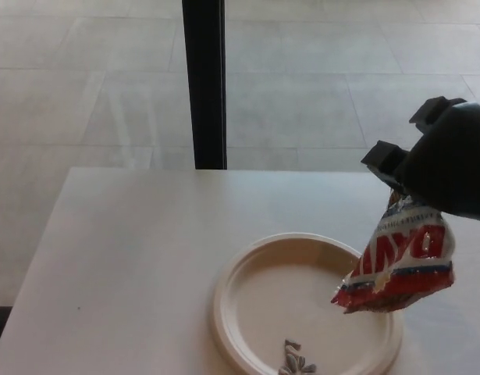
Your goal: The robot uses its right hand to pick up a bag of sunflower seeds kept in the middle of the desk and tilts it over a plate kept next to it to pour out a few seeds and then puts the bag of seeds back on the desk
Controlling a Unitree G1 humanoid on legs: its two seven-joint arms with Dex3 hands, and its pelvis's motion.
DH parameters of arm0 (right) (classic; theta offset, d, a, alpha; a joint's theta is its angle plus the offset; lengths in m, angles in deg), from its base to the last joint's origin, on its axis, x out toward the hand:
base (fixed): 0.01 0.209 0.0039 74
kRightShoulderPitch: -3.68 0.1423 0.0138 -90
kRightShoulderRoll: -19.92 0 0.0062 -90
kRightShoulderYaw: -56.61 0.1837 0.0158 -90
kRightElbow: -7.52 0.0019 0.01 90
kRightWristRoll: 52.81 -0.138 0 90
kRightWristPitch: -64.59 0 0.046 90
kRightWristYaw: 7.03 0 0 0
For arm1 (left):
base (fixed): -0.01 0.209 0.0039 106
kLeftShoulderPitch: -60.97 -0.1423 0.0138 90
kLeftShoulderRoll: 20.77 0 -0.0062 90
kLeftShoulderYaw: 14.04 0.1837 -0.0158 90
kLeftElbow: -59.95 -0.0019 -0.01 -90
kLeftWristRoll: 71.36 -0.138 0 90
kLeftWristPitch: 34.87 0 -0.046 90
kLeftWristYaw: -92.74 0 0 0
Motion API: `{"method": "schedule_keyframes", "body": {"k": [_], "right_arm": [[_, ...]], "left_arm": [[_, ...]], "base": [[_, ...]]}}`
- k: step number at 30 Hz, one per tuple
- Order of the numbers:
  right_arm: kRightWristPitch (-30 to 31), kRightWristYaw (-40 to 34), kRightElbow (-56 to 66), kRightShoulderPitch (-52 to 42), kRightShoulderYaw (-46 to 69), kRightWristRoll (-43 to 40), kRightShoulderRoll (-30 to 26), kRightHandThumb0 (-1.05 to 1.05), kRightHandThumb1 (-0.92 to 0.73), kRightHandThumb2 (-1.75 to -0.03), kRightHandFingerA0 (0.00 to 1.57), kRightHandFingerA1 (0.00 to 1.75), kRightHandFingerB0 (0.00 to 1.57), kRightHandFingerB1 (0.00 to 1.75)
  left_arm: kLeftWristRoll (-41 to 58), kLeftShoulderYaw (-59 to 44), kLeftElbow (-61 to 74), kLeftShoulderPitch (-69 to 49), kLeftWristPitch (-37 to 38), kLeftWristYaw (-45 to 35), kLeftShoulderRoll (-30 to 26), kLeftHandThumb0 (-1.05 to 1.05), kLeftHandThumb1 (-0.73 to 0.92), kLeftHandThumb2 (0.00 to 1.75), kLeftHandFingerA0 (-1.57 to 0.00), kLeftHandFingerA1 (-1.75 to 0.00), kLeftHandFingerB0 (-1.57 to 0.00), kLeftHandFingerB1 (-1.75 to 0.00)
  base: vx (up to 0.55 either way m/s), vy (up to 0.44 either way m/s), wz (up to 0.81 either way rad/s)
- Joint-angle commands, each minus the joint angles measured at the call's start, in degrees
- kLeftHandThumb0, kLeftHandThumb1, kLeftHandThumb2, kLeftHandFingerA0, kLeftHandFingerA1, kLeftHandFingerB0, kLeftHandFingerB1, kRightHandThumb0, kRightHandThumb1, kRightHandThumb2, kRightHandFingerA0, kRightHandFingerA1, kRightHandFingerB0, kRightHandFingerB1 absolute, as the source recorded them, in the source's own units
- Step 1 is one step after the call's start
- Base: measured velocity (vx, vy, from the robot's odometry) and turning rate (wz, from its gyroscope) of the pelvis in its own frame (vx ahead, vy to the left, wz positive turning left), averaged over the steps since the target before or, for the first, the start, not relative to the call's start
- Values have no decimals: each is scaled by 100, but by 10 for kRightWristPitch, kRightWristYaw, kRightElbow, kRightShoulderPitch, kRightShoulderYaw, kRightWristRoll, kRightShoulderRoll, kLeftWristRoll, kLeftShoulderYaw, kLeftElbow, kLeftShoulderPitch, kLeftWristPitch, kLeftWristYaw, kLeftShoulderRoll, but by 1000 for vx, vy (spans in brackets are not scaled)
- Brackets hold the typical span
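Above plate, hand-held seed bag

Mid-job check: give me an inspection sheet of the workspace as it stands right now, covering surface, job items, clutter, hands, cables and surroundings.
Surface: pale desk, bare apart from the plate.
Job items: red and white bag of sunflower seeds held tipped mouth-down above the plate's right rim; cream plate with a small pile of seeds near its front edge.
Clutter: nothing seen.
Hands: right hand grips the bag's top; left hand not in view.
Cables: nothing seen.
Surroundings: tiled floor beyond the desk; a black vertical post behind its far edge.
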Motion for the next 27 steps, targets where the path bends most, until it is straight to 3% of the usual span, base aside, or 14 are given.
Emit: {"method": "schedule_keyframes", "body": {"k": [1,2,3,4,7,8,10,11,13,14,15,16,19,27], "right_arm": [[12,46,-5,23,0,11,2,-33,-54,-81,97,175,77,166],[17,35,-11,26,-7,31,5,-35,-53,-79,98,175,76,169],[16,35,-16,28,-7,29,7,-34,-53,-78,97,175,76,168],[20,55,-14,31,-8,25,11,-33,-54,-79,97,175,75,171],[28,65,-15,35,-10,37,14,-38,-54,-76,99,175,77,168],[36,82,-13,40,-11,42,18,-49,-43,-96,124,139,106,129],[47,115,-5,45,-12,49,22,-50,-48,-99,123,140,103,128],[52,135,1,46,-13,55,23,-42,-64,-75,97,175,74,164],[58,153,11,49,-18,71,24,-42,-63,-74,96,175,73,163],[62,160,14,48,-17,72,28,-50,-47,-97,123,139,102,126],[69,170,15,48,-18,73,34,-50,-47,-97,123,139,102,126],[67,167,11,52,-20,79,33,-43,-65,-74,97,175,78,157],[81,176,6,56,-24,103,36,-47,-69,-65,94,175,78,156],[131,204,17,47,-27,148,60,-51,-73,-62,92,175,75,156]], "left_arm": [[-2,0,-2,-2,1,-8,-11,-64,77,76,-33,-68,-33,-60],[-4,2,12,-14,6,-11,-11,-61,79,75,-31,-65,-32,-57],[-3,1,8,-12,6,-10,-11,-60,76,86,-33,-66,-33,-60],[9,-10,13,-13,-6,-6,-7,-59,77,75,-31,-65,-33,-59],[0,-6,16,-16,0,-2,-8,-59,80,75,-32,-66,-32,-58],[-8,0,18,-17,2,0,-10,-60,82,81,-34,-67,-36,-60],[-14,6,17,-17,3,3,-12,-62,80,75,-32,-65,-35,-59],[-15,8,11,-15,4,3,-12,-62,79,75,-32,-65,-35,-59],[-19,12,2,-11,7,11,-13,-64,78,75,-33,-65,-36,-59],[-18,12,0,-12,8,11,-13,-63,79,75,-33,-65,-38,-60],[-16,12,-2,-11,8,12,-12,-63,79,75,-33,-65,-38,-60],[-9,7,-1,-11,1,9,-11,-62,79,75,-31,-64,-40,-59],[-15,11,3,-20,21,6,-13,-66,79,76,-34,-67,-39,-62],[-15,10,-9,-11,19,8,-14,-61,79,75,-35,-66,-38,-60]], "base": [[0,0,0],[0,0,0],[0,0,0],[0,0,0],[0,0,0],[0,0,0],[0,0,0],[0,0,0],[0,0,0],[0,0,0],[0,0,0],[0,0,0],[0,0,0],[0,0,0]]}}
